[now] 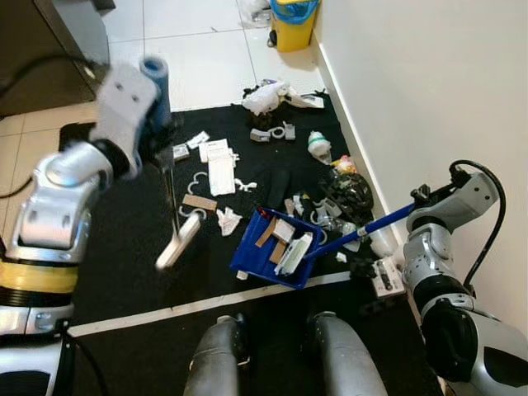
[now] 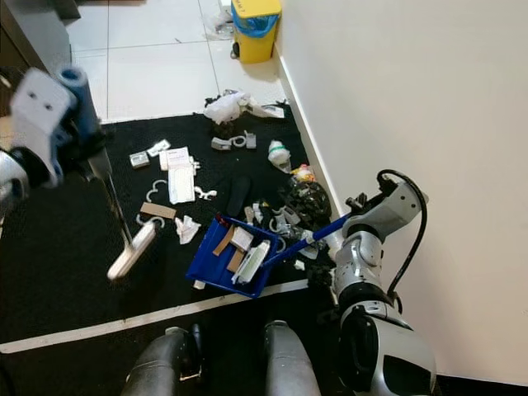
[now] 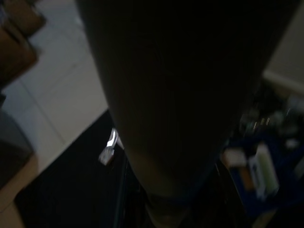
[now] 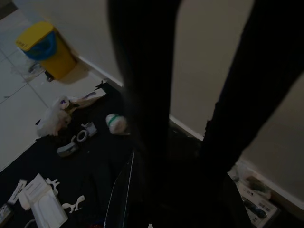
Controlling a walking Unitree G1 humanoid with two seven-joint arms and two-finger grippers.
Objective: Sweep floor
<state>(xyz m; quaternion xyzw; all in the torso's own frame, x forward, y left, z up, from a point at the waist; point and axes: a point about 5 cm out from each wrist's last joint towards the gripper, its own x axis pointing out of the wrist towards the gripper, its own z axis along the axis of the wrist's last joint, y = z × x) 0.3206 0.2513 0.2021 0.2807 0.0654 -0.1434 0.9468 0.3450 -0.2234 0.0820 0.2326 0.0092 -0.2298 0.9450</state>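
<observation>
one blue dustpan on the black mat, holding several scraps of card and paper, its blue handle gripped by the right gripper near the wall. one broom, head on the mat left of the dustpan, pole clasped in the left gripper. one yellow bin at the wall beyond. loose litter strewn on the mat.
</observation>
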